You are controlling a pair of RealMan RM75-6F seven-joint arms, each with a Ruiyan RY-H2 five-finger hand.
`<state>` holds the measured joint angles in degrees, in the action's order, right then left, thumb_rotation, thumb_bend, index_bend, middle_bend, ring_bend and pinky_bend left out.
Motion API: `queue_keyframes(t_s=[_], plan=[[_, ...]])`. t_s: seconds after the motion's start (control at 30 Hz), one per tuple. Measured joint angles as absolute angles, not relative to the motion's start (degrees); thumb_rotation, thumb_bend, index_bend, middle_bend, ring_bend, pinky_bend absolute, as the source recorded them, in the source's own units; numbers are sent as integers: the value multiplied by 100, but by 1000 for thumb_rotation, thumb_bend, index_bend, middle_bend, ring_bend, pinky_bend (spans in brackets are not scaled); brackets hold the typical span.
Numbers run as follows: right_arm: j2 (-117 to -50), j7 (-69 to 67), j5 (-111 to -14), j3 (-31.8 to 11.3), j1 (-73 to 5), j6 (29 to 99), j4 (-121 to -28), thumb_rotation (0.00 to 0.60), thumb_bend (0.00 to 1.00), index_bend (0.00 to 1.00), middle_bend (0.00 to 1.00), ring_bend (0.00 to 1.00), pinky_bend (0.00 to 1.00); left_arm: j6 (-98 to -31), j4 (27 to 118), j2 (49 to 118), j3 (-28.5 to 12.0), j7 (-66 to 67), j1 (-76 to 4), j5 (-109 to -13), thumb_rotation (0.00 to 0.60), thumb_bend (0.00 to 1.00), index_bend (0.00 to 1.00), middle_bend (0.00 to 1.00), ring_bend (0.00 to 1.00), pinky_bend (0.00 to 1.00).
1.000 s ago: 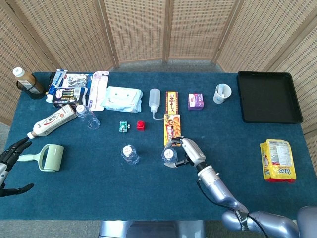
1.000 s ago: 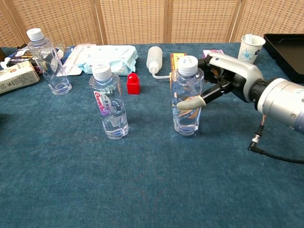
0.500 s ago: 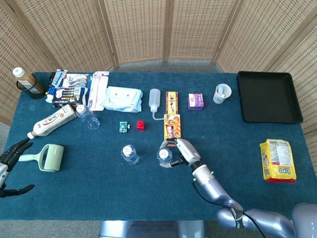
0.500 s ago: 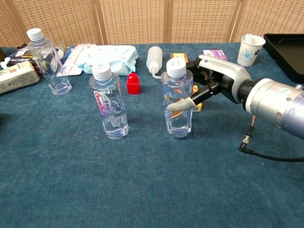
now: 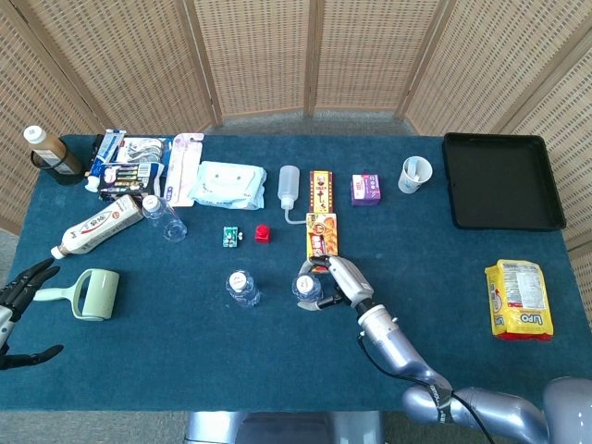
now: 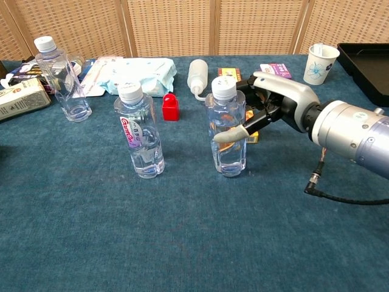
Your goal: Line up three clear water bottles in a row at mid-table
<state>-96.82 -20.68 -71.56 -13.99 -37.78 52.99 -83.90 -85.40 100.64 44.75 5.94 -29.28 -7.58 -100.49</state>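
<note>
You're working over a dark teal cloth-covered table point(image 5: 185, 361), and behind it stands a woven wicker folding screen point(image 5: 370, 55). Along the far edge sit a black tray point(image 5: 502, 180), a paper cup point(image 5: 414, 173) and a pack of wet wipes point(image 5: 222, 184); a yellow snack bag point(image 5: 520, 298) lies at your right. Your right hand point(image 6: 273, 108) wraps the held bottle point(image 6: 225, 135), thumb across its front, fingers behind it. It stands upright at mid-table, just beside the middle bottle point(image 6: 140, 131). The far-left bottle point(image 6: 61, 79) stands well apart, near the back. Your left hand point(image 5: 20, 287) hangs off the table's left edge, fingers spread, holding nothing. Against a second ago, the held bottle has slid left, closing on the middle bottle; the other two haven't budged.
</note>
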Motion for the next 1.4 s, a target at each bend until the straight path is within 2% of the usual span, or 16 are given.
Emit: queue_keyframes(t_s=[0.13, 0.6, 0.87, 1.17, 1.4], plan=[[-9667, -2108, -7188, -1383, -3783, 5271, -8364, 600, 201, 394, 486, 317, 193, -8531, 10069, 4475, 597, -2929, -765, -10049, 600, 108, 0, 0, 0, 103], [-9600, -2211, -7326, -1353, -3742, 5365, -8251, 600, 204, 372, 442, 307, 194, -8509, 10103, 4477, 614, -2895, -782, -10074, 600, 107, 0, 0, 0, 103], [-9452, -2425, -7504, -1273, -3731, 5312, -8316, 600, 201, 304, 343, 228, 186, -8509, 10126, 4480, 620, -2871, -786, -10086, 600, 107, 0, 0, 0, 103], [-9262, -2514, -7742, -1181, -3704, 5400, -8500, 600, 136, 212, 249, 187, 165, -8502, 10130, 4479, 626, -2876, -797, -10087, 600, 106, 0, 0, 0, 103], [-8855, -2295, -7951, -1018, -3561, 5614, -8810, 600, 73, 163, 183, 151, 139, -8527, 10117, 4474, 626, -2919, -794, -10085, 600, 107, 0, 0, 0, 103]])
